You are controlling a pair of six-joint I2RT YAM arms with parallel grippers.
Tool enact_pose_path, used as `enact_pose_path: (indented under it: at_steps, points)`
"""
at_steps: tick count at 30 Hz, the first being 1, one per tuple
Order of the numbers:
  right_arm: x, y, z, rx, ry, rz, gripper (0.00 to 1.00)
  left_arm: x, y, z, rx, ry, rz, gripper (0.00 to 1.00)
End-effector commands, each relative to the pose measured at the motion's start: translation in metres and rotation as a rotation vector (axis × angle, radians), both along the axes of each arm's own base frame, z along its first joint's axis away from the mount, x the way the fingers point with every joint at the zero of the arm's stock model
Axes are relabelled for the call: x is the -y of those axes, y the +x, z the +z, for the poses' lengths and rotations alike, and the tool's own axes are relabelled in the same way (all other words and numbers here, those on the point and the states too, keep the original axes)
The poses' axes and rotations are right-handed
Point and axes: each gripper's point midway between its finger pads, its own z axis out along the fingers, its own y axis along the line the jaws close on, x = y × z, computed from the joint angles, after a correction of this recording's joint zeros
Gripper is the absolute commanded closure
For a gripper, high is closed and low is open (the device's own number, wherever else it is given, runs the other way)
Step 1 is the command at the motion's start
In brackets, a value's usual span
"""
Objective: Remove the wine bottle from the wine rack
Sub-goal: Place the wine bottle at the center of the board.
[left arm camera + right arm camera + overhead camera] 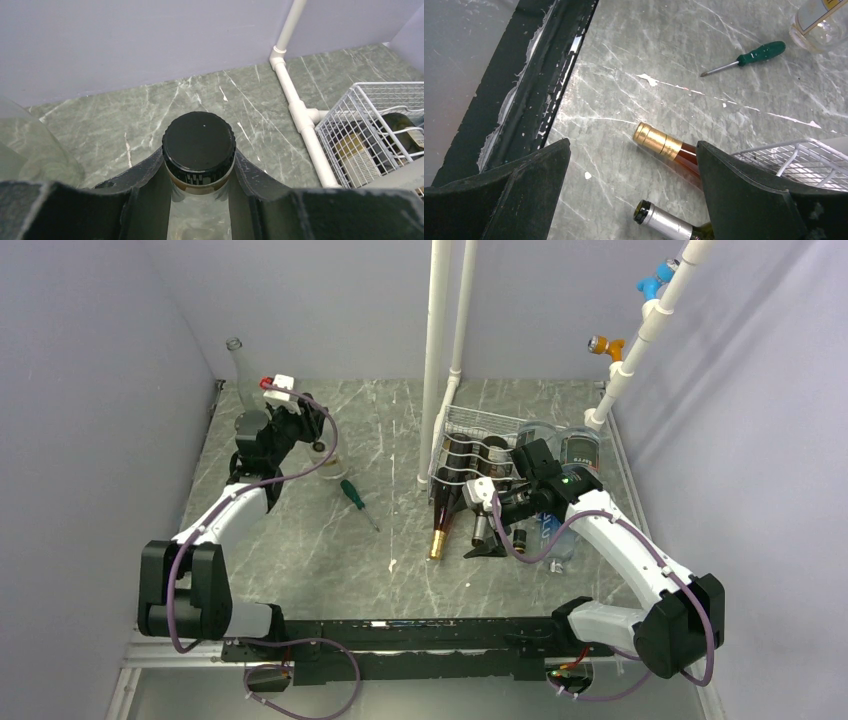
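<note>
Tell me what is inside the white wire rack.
Dark bottles lie in the wine rack, one gold-capped neck poking out front. The right arm hides the rack's right part.

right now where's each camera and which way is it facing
top external: above and behind the robot, looking down on the table; left arm, right arm show.
left wrist: on the left gripper, facing the back wall past the black-capped bottle between its fingers.
right wrist: on the right gripper, looking down at the gold-capped bottle; fingers spread.
shared: screwdriver in top and right wrist; wine rack in all three.
</note>
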Motion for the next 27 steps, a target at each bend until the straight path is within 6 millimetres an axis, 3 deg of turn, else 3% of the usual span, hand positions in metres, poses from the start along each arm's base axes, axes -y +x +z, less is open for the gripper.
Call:
enact_pose_path:
  at_steps: [1,27]
  points:
    - [-0.003,0.001,0.001,0.032,0.016,0.022,0.00,0.001,0.002,0.133,0.418,0.004,-0.022,1.00]
    - [-0.002,0.006,-0.005,0.037,-0.007,0.008,0.00,-0.042,0.098,0.125,0.386,0.075,0.120,1.00]
